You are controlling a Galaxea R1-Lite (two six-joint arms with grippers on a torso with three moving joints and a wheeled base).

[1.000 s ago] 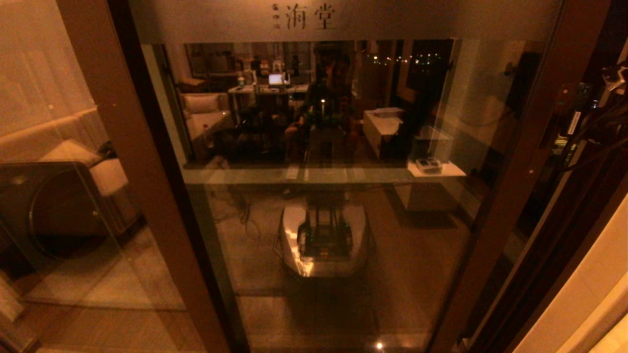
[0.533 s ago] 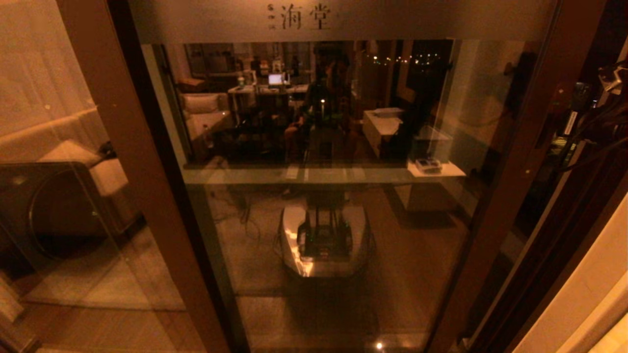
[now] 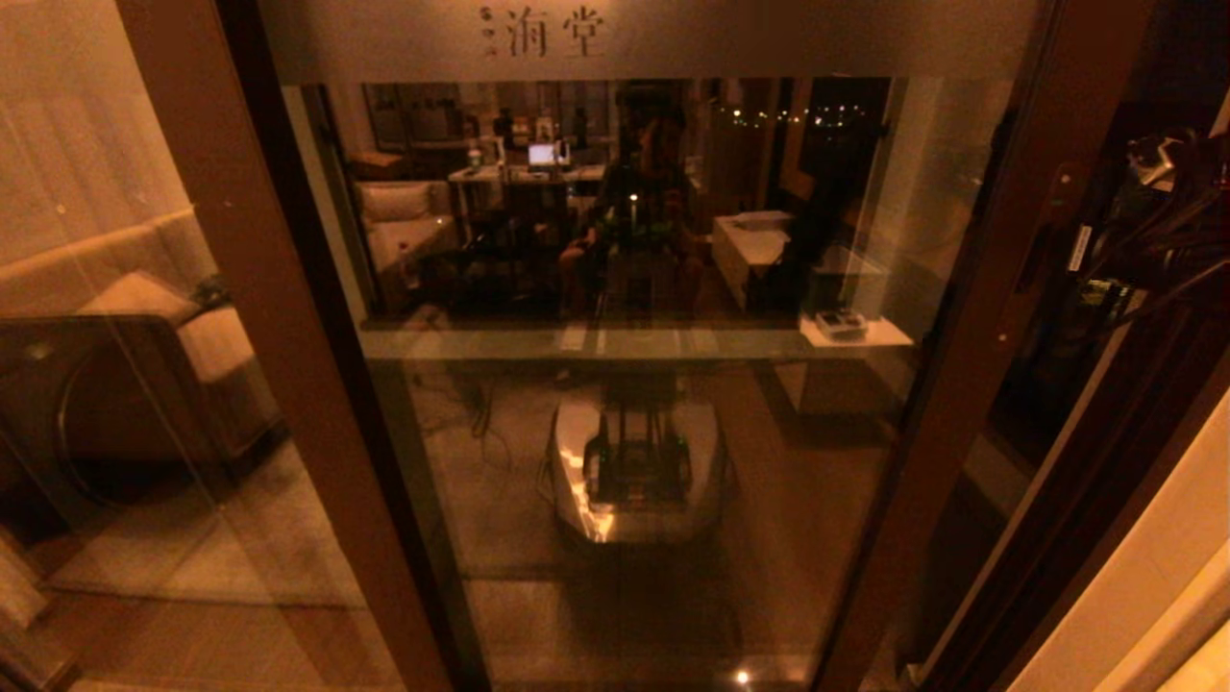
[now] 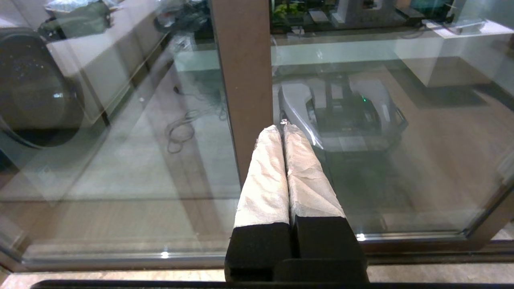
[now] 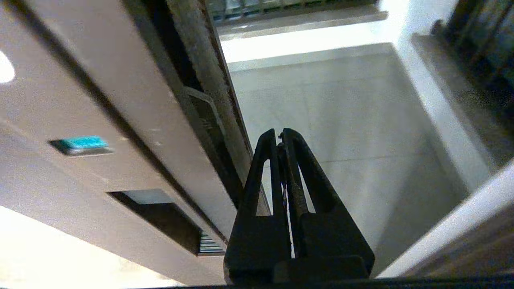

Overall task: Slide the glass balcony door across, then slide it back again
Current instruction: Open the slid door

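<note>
Glass balcony door (image 3: 634, 384) fills the middle of the scene, its frosted top band (image 3: 653, 38) carrying characters. On the left sits the brown-framed sofa panel (image 3: 125, 365). Left hand (image 4: 283, 127) has its padded fingers (image 4: 265, 176) pressed together, tips right at the door's brown left stile (image 4: 243, 80). Far right, the right hand (image 5: 280, 135) is closed too, hanging in the gap just beside the door's right edge (image 5: 200, 88), above pale balcony floor (image 5: 341, 120).

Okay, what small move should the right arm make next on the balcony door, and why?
Probably keep pushing left: the right gripper, shut, sits by the edge of the glass balcony door, whose right stile has only partly opened a gap. The left gripper is shut, idle.
</note>
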